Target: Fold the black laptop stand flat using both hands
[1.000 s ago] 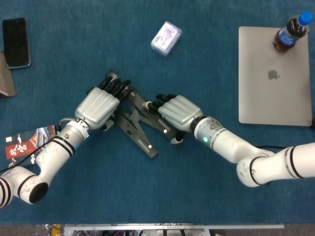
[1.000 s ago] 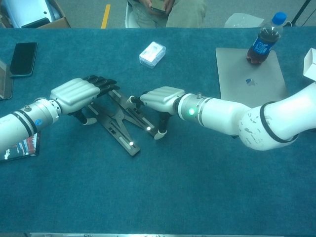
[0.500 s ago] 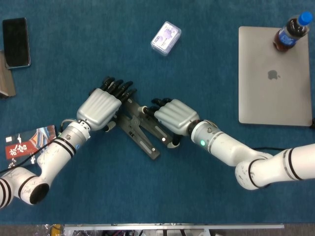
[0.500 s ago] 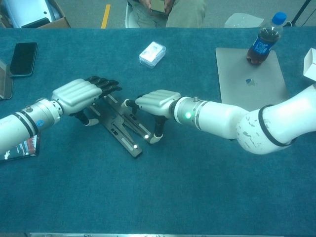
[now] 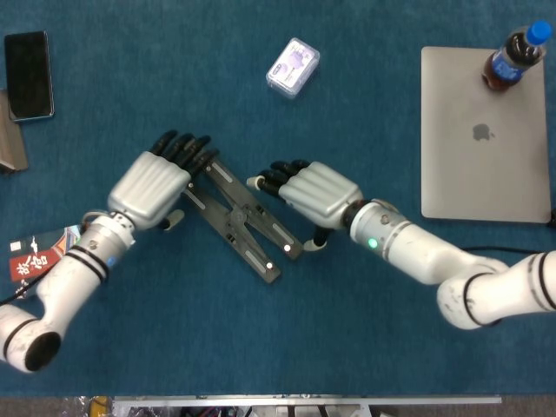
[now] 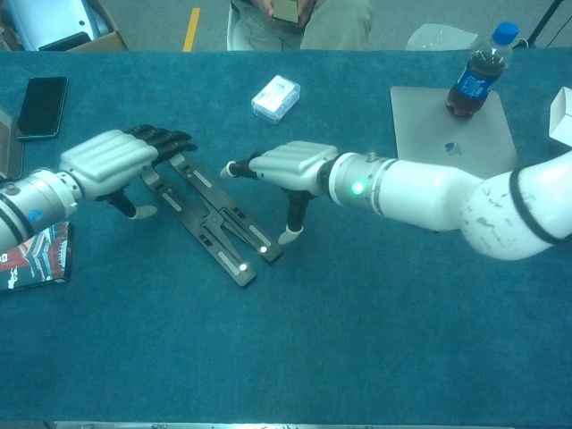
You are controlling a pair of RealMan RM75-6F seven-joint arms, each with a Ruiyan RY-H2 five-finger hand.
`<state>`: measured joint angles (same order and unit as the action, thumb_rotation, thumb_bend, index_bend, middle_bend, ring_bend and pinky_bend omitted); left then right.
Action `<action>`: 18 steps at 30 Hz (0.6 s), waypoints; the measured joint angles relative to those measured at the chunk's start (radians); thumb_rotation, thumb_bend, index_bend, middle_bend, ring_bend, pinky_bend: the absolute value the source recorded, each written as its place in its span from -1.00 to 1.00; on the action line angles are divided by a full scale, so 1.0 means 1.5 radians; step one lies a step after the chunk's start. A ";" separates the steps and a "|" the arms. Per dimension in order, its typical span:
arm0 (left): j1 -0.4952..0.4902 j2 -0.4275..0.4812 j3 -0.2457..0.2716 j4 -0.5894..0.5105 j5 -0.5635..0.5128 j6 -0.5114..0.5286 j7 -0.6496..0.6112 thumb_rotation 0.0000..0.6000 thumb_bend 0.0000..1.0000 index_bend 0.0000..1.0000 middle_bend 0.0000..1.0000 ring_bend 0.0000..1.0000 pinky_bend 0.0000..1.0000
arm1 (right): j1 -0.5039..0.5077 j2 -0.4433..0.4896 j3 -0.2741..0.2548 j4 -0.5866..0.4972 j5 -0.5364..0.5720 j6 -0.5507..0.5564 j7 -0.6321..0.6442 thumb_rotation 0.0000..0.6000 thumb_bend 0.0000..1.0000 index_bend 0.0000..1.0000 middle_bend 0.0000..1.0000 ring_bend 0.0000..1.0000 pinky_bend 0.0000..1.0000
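Lying nearly flat on the blue worktop between both hands, the black laptop stand. Hovering spread and empty beside its ends, the left hand and right hand. Risking skidding or springing apart under uneven pressing.

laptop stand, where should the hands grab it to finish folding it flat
The black laptop stand lies low on the table as two narrow bars, joined near the middle and roughly parallel with a gap between them. Probably best to press on the long outer edges of the bars: the left hand from its side, the right hand from the opposite side, squeezing the bars together.
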<state>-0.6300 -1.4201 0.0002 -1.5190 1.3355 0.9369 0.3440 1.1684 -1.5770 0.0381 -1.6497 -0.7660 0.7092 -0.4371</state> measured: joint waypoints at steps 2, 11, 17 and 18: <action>0.006 0.021 0.001 -0.020 -0.002 0.008 0.000 1.00 -0.50 -1.00 -1.00 -1.00 -0.94 | -0.005 0.015 0.000 -0.005 -0.021 -0.002 0.009 1.00 -0.82 -1.00 -0.81 -1.00 -0.71; -0.002 0.079 0.020 -0.058 0.037 -0.019 -0.023 1.00 -0.50 -1.00 -1.00 -1.00 -0.94 | -0.048 0.098 0.018 -0.027 -0.076 0.017 0.079 1.00 -0.82 -1.00 -0.81 -1.00 -0.71; -0.038 0.083 0.021 -0.080 0.038 -0.082 -0.022 1.00 -0.50 -1.00 -1.00 -1.00 -0.94 | -0.069 0.163 0.034 -0.049 -0.077 0.038 0.097 1.00 -0.82 -1.00 -0.81 -1.00 -0.71; -0.045 0.082 0.021 -0.083 0.039 -0.090 -0.019 1.00 -0.50 -1.00 -1.00 -1.00 -0.94 | -0.073 0.173 0.035 -0.053 -0.076 0.041 0.098 1.00 -0.83 -1.00 -0.82 -1.00 -0.71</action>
<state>-0.6977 -1.2966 0.0320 -1.6432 1.3935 0.8011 0.3151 1.0596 -1.3179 0.0907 -1.7295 -0.8804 0.7704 -0.2894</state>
